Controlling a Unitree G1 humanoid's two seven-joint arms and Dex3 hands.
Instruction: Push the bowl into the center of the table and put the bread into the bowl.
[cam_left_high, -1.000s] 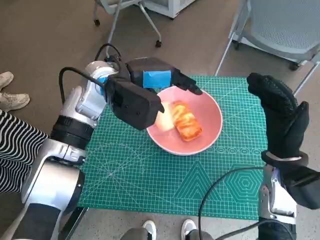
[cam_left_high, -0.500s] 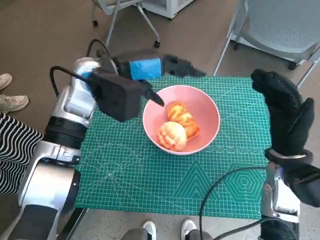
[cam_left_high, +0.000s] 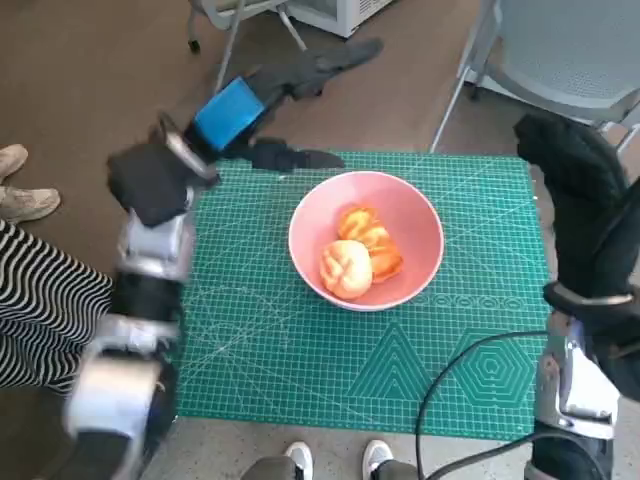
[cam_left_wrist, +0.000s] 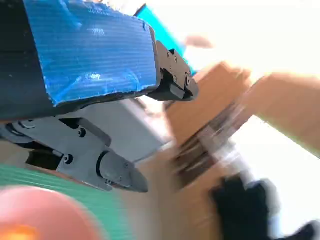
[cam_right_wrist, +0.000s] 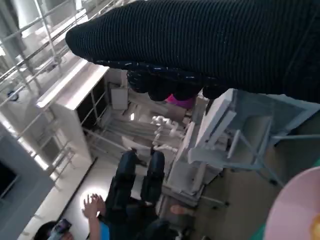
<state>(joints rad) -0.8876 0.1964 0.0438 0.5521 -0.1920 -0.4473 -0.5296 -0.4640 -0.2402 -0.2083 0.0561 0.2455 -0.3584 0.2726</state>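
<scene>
Pink bowl (cam_left_high: 366, 240) sat mid-tabletop (cam_left_high: 300, 360) with bread (cam_left_high: 358, 253) inside, while the left hand (cam_left_high: 262, 95), fingers spread and empty, had swung away toward eleven o'clock, suggesting the task was finished

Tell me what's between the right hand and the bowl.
Only bare green mat separates the right hand from the bowl, as the head view shows; nothing stands there.
</scene>
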